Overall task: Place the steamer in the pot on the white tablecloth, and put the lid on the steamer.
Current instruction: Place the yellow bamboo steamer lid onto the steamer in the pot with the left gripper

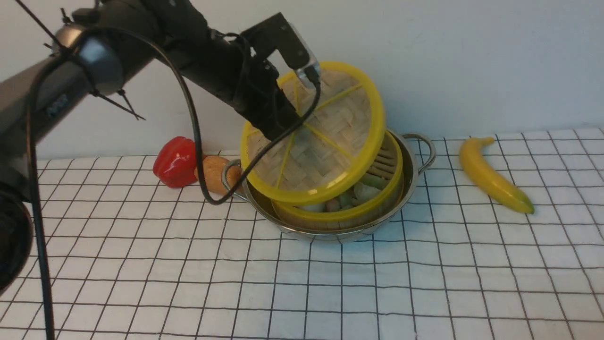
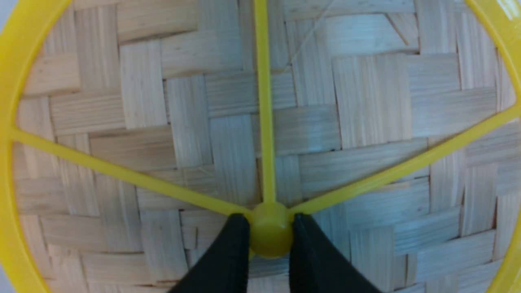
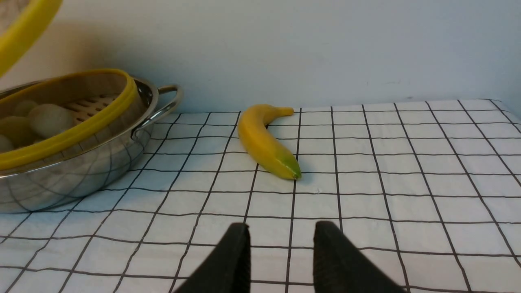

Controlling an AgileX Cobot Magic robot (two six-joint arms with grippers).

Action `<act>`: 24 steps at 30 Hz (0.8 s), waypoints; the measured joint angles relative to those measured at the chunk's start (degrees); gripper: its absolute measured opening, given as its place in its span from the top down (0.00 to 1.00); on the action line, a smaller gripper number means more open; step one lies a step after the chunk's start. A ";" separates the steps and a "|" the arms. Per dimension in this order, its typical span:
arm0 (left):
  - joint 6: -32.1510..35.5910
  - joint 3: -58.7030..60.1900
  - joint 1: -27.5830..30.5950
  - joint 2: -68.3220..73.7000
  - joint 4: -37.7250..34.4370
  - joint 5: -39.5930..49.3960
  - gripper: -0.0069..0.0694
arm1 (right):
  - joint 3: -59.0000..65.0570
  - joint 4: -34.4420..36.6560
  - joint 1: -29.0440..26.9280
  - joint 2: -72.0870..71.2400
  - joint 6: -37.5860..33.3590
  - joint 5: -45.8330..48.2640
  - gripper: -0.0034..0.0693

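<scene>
The pot (image 1: 411, 182) stands on the white tablecloth (image 1: 377, 283) with the steamer (image 1: 339, 216) sitting inside it, pale dumplings showing on its slats. Above them hangs the lid (image 1: 337, 137), tilted steeply with its face toward the camera and its low edge over the steamer's near rim. My left gripper (image 1: 289, 128) is shut on the lid's yellow centre hub (image 2: 270, 236), one black finger on each side, in the left wrist view (image 2: 270, 221). My right gripper (image 3: 281, 232) is open and empty low over the cloth, right of the pot (image 3: 81, 175) and steamer (image 3: 81, 126).
A yellow banana (image 1: 493, 177) lies on the cloth right of the pot, ahead of the right gripper (image 3: 264, 142). A red pepper (image 1: 175, 161) and a brown rounded item (image 1: 214, 174) sit behind the pot's left handle. A pale wall closes the back.
</scene>
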 joint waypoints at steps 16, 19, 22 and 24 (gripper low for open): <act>1.80 -0.08 -3.35 2.88 3.41 -3.78 0.75 | 0.00 0.00 0.00 0.00 0.06 0.00 0.62; 1.80 -0.08 -3.35 2.94 3.56 -3.80 0.75 | 0.00 0.00 0.00 0.00 0.06 0.00 0.62; 1.73 -0.08 -3.35 3.24 4.15 -4.04 0.75 | 0.00 0.00 0.00 0.00 0.06 0.00 0.62; 1.73 -0.08 -3.35 3.50 4.49 -4.18 0.75 | 0.00 0.00 0.00 0.00 0.06 0.00 0.62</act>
